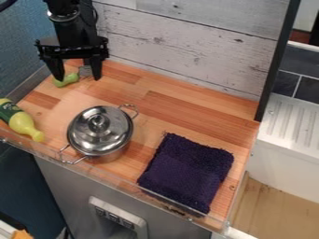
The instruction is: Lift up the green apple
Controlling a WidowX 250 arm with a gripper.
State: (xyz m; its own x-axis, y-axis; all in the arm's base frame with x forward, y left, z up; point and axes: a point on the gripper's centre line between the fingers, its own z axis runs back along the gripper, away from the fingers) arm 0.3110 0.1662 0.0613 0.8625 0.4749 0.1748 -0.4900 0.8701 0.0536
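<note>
The counter [193, 113] is smooth wood in reddish-brown strips, backed by a wall of whitewashed boards [187, 42] with knots and visible grain. Near its right end lies 1 dark purple cloth [188, 172], roughly square, with a nubbly weave. Left of it stands 1 shiny metal pot [103, 132], round, with a domed lid and 2 wire loop handles. The black gripper [78, 79] hangs at the upper left, its 2 fingers spread. At the left edge, 1 yellow-green bottle [22, 123] lies with its neck toward the lower right. Smallest, 1 light green object [65, 80] sits between the fingers, elongated rather than apple-round, its long axis slanting from lower left to upper right, toward a small grey piece [85, 71].
</note>
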